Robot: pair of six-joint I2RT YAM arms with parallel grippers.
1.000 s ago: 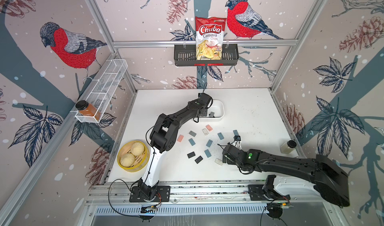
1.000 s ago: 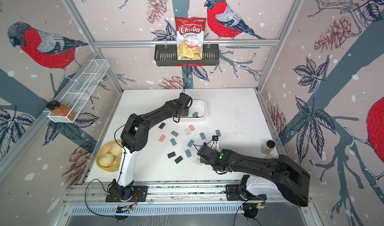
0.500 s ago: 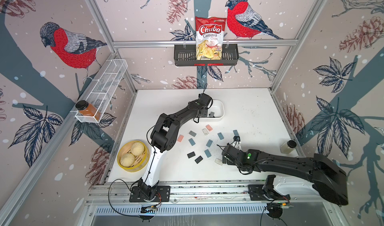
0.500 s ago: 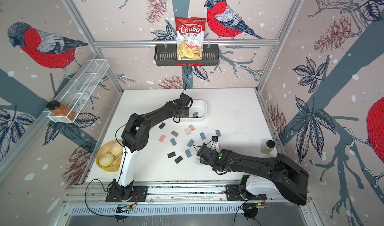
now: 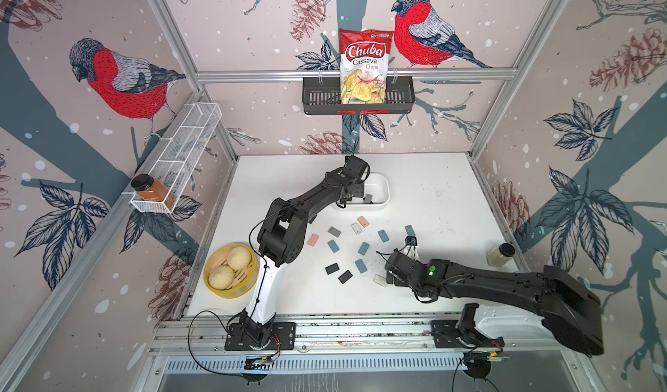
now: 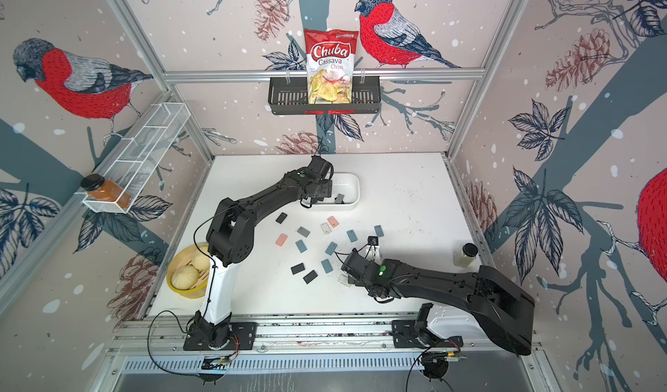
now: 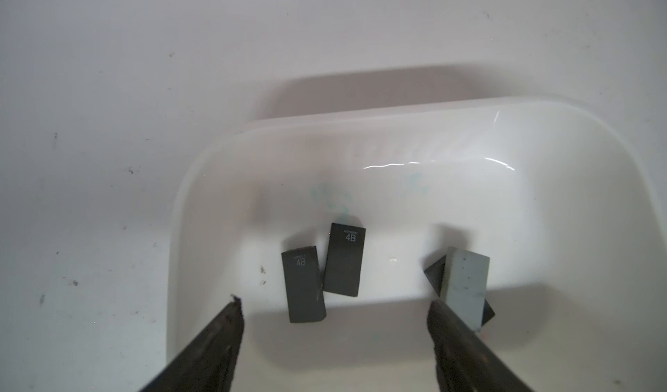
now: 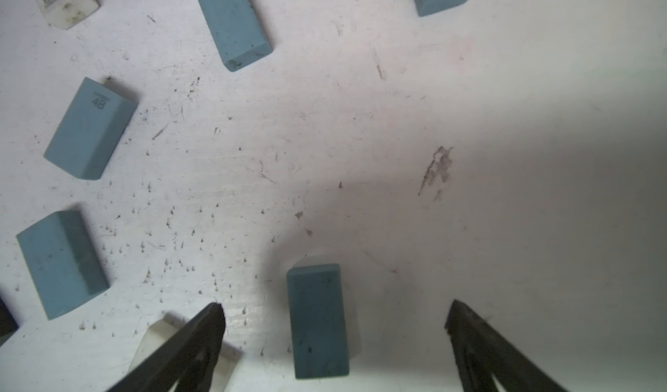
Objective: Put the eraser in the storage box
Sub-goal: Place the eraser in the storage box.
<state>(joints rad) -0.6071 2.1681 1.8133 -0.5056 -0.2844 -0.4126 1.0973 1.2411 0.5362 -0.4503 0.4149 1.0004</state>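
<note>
The white storage box (image 5: 383, 181) (image 6: 355, 188) stands at the back middle of the table. My left gripper (image 7: 334, 301) (image 5: 355, 194) hangs over it, open and holding nothing. On the box floor (image 7: 451, 199) lie two dark erasers (image 7: 303, 285) (image 7: 344, 260) and a grey-blue eraser (image 7: 465, 285) resting on another dark one. My right gripper (image 8: 335, 304) (image 5: 391, 276) is low over the front of the table, open. A blue eraser (image 8: 317, 321) lies flat between its fingers, touching neither. A white eraser (image 8: 155, 339) (image 5: 379, 280) sits beside one finger.
Several loose erasers are scattered mid-table, among them pink (image 5: 313, 239), blue (image 5: 363, 248) and black (image 5: 332, 268) ones. A yellow steamer of buns (image 5: 231, 269) stands front left and a jar (image 5: 500, 255) at the right edge. A black basket (image 5: 321, 96) and a wire rack (image 5: 180, 152) hang on the walls.
My left gripper's jaws have spread apart over the storage box. Both arms have otherwise hardly moved.
</note>
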